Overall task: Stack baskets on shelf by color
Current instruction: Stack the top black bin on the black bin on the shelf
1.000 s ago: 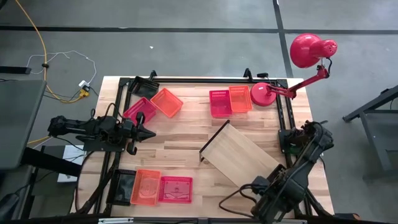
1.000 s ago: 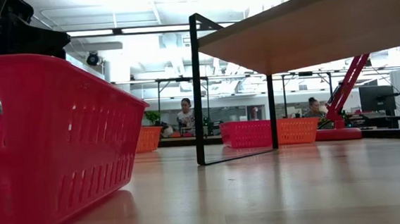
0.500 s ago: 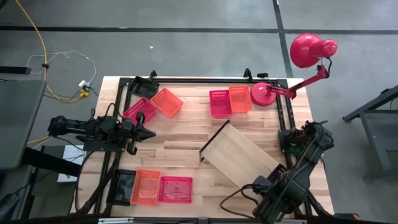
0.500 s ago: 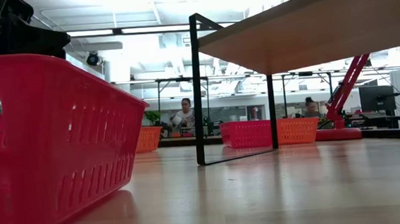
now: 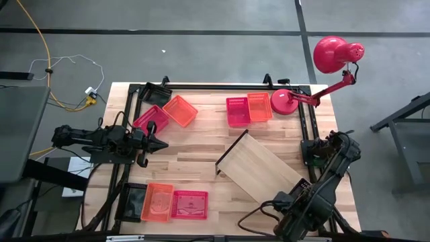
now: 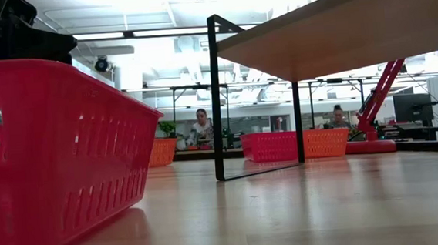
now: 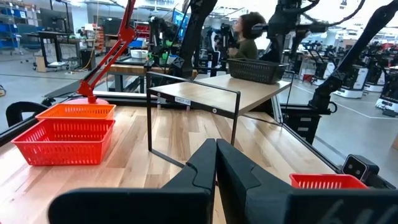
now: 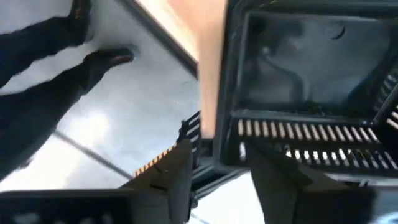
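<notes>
The pale wooden shelf [image 5: 259,168] stands slantwise on the table's right half, its black bracket [image 5: 230,149] toward the middle. A black basket [image 7: 255,70] rests on the shelf's near right end. My right gripper [image 8: 221,168] is above that end, pointing steeply down and open, with one finger on either side of the black basket's [image 8: 305,93] side wall. My left gripper [image 5: 163,143] waits shut and level at the table's left. Red [image 5: 236,111] and orange [image 5: 259,106] baskets sit on the table at the far middle. My right gripper's fingers [image 8: 273,177] come from above and stand either side of the black basket's wall near a corner [image 8: 231,152]. I cannot tell whether they touch it. The basket sits on the shelf's end.
At the far left lie a red [image 5: 151,119], an orange [image 5: 180,111] and a black basket [image 5: 156,94]. Near left lie a black [image 5: 133,200], an orange [image 5: 157,202] and a red one [image 5: 190,204]. A red lamp's base [image 5: 285,103] stands far right.
</notes>
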